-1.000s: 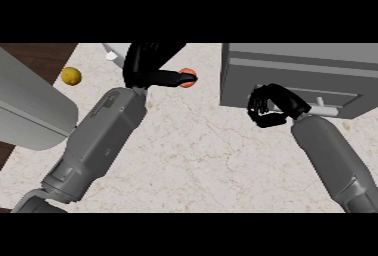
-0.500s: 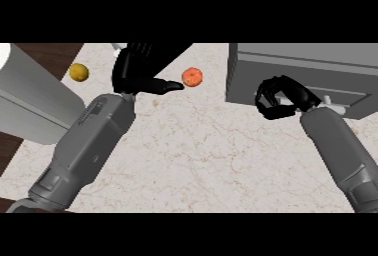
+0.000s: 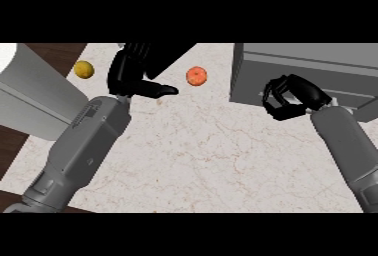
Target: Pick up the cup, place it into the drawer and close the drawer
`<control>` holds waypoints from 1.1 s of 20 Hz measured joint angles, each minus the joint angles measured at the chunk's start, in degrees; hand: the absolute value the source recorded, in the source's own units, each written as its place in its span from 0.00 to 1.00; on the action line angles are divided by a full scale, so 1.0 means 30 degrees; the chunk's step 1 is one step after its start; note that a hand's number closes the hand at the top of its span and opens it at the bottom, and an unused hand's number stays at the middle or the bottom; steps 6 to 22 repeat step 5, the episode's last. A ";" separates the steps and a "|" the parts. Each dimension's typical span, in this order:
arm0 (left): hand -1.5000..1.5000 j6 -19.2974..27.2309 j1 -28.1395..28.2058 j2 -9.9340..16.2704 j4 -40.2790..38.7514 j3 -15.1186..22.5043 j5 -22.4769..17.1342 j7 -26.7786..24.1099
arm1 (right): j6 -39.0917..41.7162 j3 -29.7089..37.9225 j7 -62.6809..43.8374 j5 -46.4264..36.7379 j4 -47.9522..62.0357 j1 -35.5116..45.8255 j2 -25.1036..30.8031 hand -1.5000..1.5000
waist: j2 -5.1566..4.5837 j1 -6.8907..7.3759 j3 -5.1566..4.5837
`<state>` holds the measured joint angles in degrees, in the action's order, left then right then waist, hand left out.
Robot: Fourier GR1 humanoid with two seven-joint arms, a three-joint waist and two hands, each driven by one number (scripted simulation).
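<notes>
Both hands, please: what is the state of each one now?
Left hand: open, fingers straight, holding nothing.
Right hand: fingers curled shut; no object visible in it.

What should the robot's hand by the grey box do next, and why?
Probably ease the right hand toward the drawer unit. Its fingers are curled and it sits at the unit's front edge. Whether it hides the cup, I cannot tell.

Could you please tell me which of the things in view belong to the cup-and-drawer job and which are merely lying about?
Job: drawer unit; right hand, fingers curled at its front; left hand, open, at the counter's far side. No cup shows.

Lying about: orange round thing; yellow round thing; large grey object at the left edge.
</notes>
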<state>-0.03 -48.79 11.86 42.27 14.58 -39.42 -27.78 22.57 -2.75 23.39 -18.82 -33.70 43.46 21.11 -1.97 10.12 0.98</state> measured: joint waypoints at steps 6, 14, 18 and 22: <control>0.00 -0.0350 0.0334 0.0065 0.0206 0.0004 -0.0092 -0.0024 | 0.1078 0.0223 -0.0138 0.0634 -0.0407 -0.0200 0.0292 1.00 | -0.0121 0.0182 0.0066; 0.00 -0.0350 0.0334 0.0065 0.0206 0.0004 -0.0092 -0.0024 | 0.1078 0.0223 -0.0138 0.0634 -0.0407 -0.0200 0.0292 1.00 | -0.0121 0.0182 0.0066; 0.00 -0.0350 0.0334 0.0065 0.0206 0.0004 -0.0092 -0.0024 | 0.1078 0.0223 -0.0138 0.0634 -0.0407 -0.0200 0.0292 1.00 | -0.0121 0.0182 0.0066; 0.00 -0.0350 0.0334 0.0065 0.0206 0.0004 -0.0092 -0.0024 | 0.1078 0.0223 -0.0138 0.0634 -0.0407 -0.0200 0.0292 1.00 | -0.0121 0.0182 0.0066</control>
